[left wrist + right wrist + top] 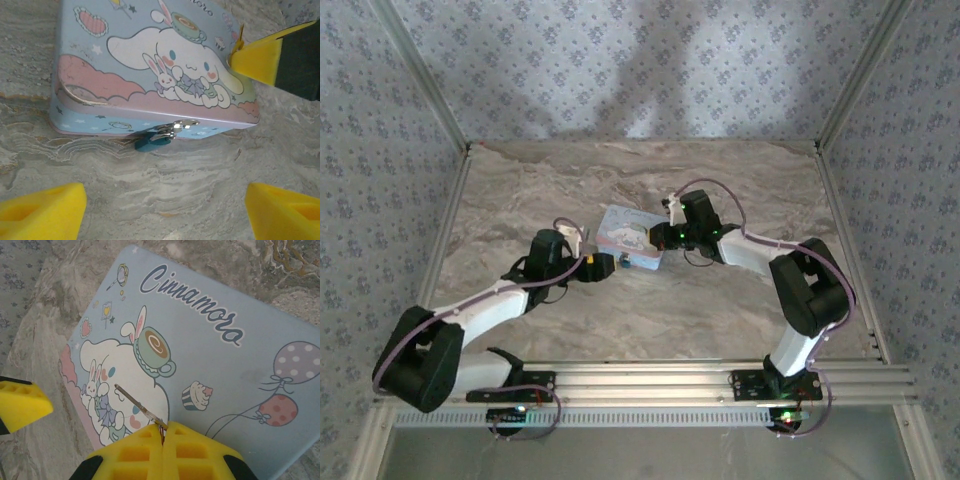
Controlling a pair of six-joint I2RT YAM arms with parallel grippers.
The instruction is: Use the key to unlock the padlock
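Right gripper (162,432) has its yellow pads pressed together on the key (136,402). The key's thin silvery blade sticks out over the lid of the tin (240,390); I cannot tell whether the tip touches the lid. Left gripper (165,195) is spread wide, low over the table (520,180), facing the tin's front wall with the padlock (150,142) ahead of it and untouched.

The tin is pale blue and closed, so its contents are hidden; it lies about mid-surface. Its lid carries script beginning "Cinnamor", a white long-eared cartoon dog, a small rabbit, a cup, a cupcake and balloons.

The padlock is tiny, with a teal body and a silvery shackle. It hangs from the clasp on the tin's front wall, its body down at the surface.
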